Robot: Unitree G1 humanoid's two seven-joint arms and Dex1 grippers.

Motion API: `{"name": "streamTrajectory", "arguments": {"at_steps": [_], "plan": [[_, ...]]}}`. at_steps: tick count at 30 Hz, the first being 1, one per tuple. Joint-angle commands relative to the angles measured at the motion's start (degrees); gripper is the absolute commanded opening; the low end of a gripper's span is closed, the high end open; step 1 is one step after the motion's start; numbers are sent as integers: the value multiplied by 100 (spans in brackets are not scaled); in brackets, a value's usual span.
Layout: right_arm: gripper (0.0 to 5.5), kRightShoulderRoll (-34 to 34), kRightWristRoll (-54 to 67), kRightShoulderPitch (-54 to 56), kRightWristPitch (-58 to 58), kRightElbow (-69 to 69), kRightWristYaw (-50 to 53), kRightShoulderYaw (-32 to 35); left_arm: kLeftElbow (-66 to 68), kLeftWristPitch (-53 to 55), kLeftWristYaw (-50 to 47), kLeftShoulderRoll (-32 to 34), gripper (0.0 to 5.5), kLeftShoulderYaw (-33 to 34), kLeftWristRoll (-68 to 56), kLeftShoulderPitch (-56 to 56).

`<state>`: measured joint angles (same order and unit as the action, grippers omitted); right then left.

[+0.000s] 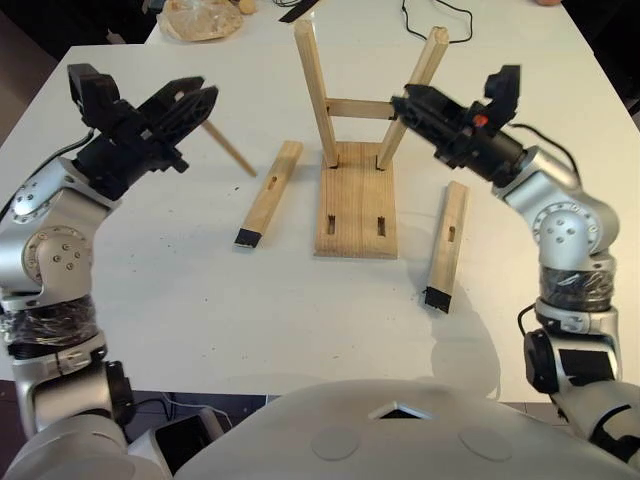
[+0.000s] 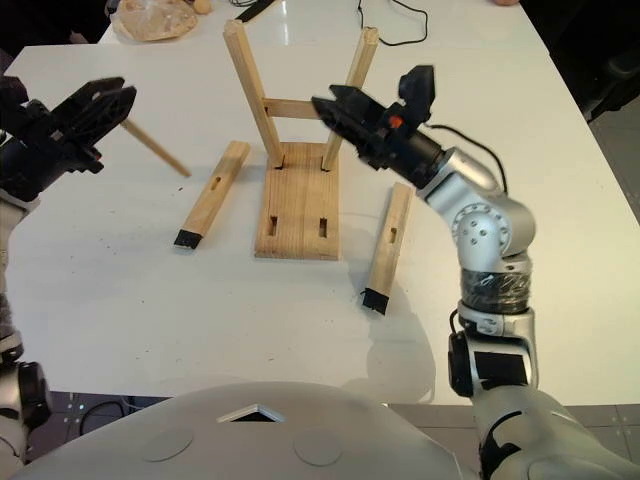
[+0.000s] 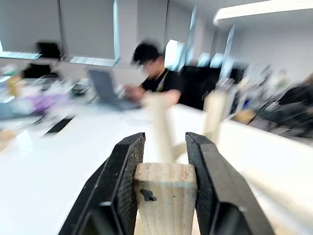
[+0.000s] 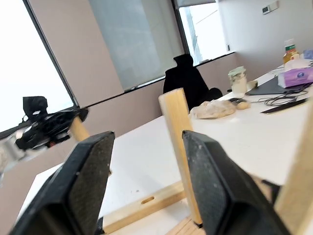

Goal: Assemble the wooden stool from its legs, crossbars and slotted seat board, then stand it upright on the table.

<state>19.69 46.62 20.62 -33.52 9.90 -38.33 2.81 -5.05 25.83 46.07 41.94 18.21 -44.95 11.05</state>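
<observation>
crossbar (image 3: 165, 196) between both fingers (image 3: 120, 188), apparently clamped

A crumpled bag (image 1: 200, 20) lies far left on the white table (image 1: 150, 290); a black cable (image 1: 440, 25) loops to its right.

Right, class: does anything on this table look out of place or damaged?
Nothing broken or spilled. The seat board has only two upright legs; its near slots are empty, a loose leg lies either side, and the left hand holds a crossbar aloft.
</observation>
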Motion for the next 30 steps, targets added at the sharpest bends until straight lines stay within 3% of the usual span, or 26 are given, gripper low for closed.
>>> {"name": "streamTrajectory", "arguments": {"at_steps": [1,7,13,17,23,25,30], "plan": [[254,-307,-470,108,408,-144,428,23,613,-277,335,-39,131,-365,610,-95],[254,-482,-1473,513,676,-927,1413,39,886,-496,563,-198,131,-798,1180,-245],[254,-568,-1611,820,408,-1714,1869,343,-205,71,793,-613,131,-882,429,-414],[254,-647,-1888,1152,531,-2314,2399,556,-256,169,776,-772,131,-789,194,-65],[254,-658,-2098,1461,917,-3340,2798,1013,1284,-808,1037,-712,131,-1161,1268,1060],[254,-679,-2198,1540,1277,-3670,2992,1192,2040,-1697,1112,-847,131,-1457,1944,1476],[254,-678,-2138,1648,1698,-4227,3193,1636,3182,-2690,1644,-1276,131,-1702,2329,2065]]}}
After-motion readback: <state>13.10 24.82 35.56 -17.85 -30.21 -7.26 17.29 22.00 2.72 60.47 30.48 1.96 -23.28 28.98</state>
